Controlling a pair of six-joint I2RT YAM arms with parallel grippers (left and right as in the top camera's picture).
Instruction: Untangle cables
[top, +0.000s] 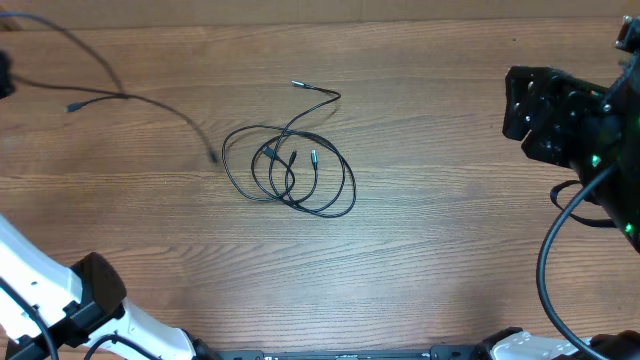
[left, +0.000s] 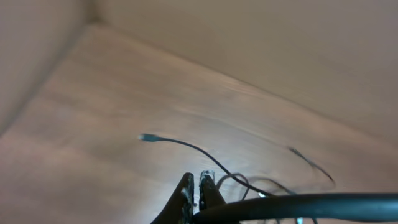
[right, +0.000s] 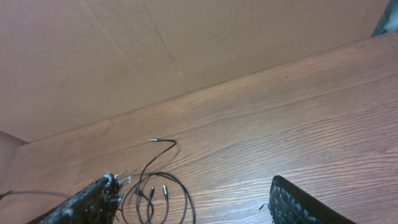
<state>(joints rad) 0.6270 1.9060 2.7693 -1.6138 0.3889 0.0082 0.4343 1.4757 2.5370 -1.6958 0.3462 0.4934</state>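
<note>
The cables (top: 290, 170) lie as one tangle of thin black loops in the middle of the wooden table, with two silvery plug tips inside the loops. One strand runs up to a plug tip (top: 297, 84). In the left wrist view my left gripper (left: 200, 180) is shut on nothing, high over the table, with the loops (left: 261, 183) just beyond it and a plug end (left: 147, 137) farther off. My right gripper (right: 194, 182) stands wide open and holds nothing. The tangle (right: 155, 186) lies ahead of it, by its left finger (right: 93, 199).
Another thin dark cord (top: 120, 97) trails across the far left of the table and ends near the tangle's left side (top: 213, 158). The right arm (top: 570, 115) hangs over the right edge, the left arm (top: 60, 300) at the near left corner. A thick black wire (left: 311, 202) crosses the left wrist view.
</note>
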